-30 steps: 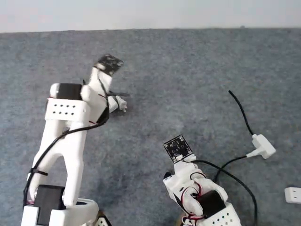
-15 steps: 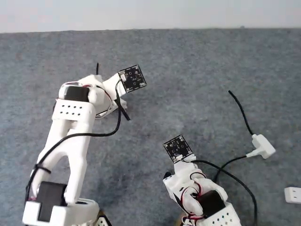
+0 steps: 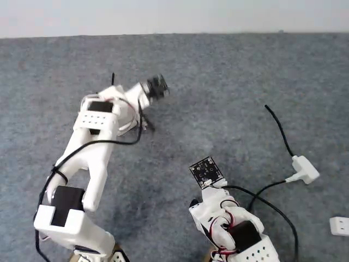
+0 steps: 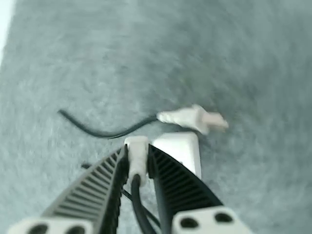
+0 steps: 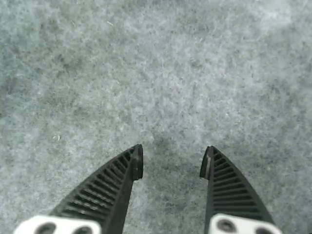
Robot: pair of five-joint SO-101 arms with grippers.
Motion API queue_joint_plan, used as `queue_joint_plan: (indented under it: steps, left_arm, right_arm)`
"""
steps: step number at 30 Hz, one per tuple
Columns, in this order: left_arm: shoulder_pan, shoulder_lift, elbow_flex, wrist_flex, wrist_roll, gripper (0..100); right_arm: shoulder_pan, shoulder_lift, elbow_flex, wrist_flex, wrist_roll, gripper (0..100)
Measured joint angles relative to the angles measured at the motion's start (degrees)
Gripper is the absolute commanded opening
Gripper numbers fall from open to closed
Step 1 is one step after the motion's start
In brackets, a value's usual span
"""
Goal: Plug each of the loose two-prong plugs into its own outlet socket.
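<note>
High camera looks down over carpet (image 3: 229, 76); wrist cameras face it closely

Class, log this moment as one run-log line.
left pincer: shut on white plug | socket block: near held plug | right pincer: open, above grey carpet

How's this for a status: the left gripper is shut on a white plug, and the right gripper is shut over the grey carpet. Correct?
Not quite. The right gripper is open, its jaws standing apart over the grey carpet, as the right wrist view shows. The rest holds: the left gripper is shut on a white plug.
</note>
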Motion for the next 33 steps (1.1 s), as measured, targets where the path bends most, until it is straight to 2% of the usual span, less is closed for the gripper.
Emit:
queue_joint_plan:
  steps: [8,17,27,33]
  left_arm:
    - [-1.5,0.0,-15.8,17.2,41.0,1]
    - [-3.7,0.3,-18.2,18.7,79.2,1]
    - [-2.5,1.7,-18.2,17.9,90.5,1]
    - [-2.8,4.4,-17.1,17.9,92.2,1]
  right_arm:
    - [0.0,0.0,0.0,0.0,0.0,19.9]
    - [0.0,0.0,0.0,0.0,0.0,19.9]
    - [0.0,0.0,0.0,0.0,0.0,19.9]
    - [0.0,0.0,0.0,0.0,0.0,19.9]
